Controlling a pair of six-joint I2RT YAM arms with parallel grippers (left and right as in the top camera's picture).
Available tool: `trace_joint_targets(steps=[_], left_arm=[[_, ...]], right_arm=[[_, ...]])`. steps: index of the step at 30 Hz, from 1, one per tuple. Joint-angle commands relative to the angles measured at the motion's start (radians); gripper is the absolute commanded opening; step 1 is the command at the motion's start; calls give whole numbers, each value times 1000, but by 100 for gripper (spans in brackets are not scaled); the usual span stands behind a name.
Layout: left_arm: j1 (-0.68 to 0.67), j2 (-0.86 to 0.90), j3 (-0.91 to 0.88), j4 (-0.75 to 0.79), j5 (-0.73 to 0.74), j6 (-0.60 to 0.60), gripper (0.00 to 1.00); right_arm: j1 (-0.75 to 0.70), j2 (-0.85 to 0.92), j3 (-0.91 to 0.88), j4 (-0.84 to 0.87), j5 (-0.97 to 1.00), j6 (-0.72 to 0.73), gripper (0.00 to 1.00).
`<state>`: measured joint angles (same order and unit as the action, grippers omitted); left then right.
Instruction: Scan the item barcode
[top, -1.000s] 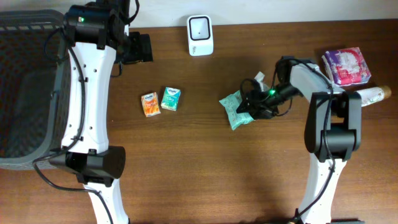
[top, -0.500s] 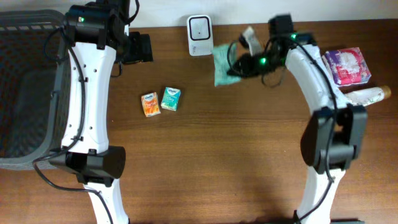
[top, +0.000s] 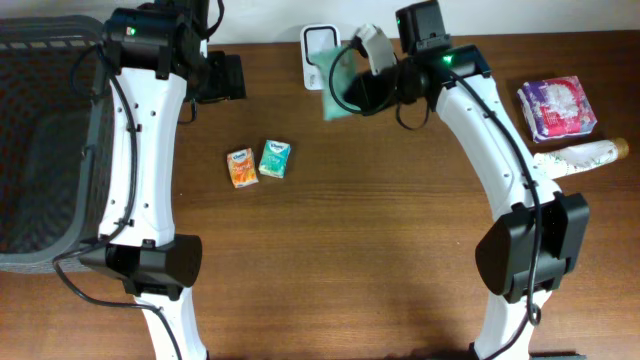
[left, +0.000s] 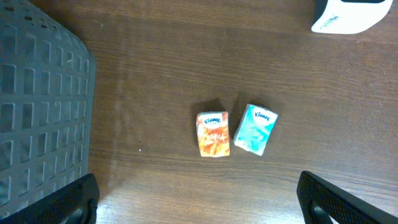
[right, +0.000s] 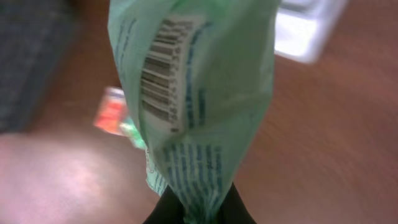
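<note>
My right fingers clench the green packet by one end, just in front of the scanner. Its barcode faces my right wrist camera; left fingers spread.

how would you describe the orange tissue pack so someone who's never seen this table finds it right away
Start at the grey basket at the left edge of the overhead view. On the bare wood beside it lie two small tissue packs side by side. The orange tissue pack is the one nearer the basket; its neighbour, the teal pack, is blue-green.
</note>
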<state>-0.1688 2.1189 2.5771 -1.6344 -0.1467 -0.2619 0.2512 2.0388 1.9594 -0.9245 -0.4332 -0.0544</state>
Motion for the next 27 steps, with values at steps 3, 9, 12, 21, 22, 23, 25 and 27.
trace_joint_targets(steps=[3, 9, 12, 21, 22, 23, 25, 27], left_arm=[[0, -8, 11, 1, 0, -6, 99], [0, -8, 11, 1, 0, -6, 99], [0, -8, 11, 1, 0, -6, 99], [0, -8, 11, 1, 0, -6, 99], [0, -8, 11, 1, 0, -6, 99], [0, -8, 11, 1, 0, -6, 99], [0, -8, 11, 1, 0, -6, 99], [0, -8, 11, 1, 0, -6, 99]], right_arm=[[-2, 49, -54, -220, 840, 346, 4], [-2, 51, -315, -213, 1121, 433, 4], [-2, 51, -418, -159, 1115, 430, 7], [203, 51, -417, -126, 914, 314, 66], [241, 51, -405, -122, 914, 286, 66], [274, 51, -392, -121, 915, 249, 69], [316, 51, -358, -123, 946, 234, 76], [295, 51, -308, -143, 938, 279, 81]])
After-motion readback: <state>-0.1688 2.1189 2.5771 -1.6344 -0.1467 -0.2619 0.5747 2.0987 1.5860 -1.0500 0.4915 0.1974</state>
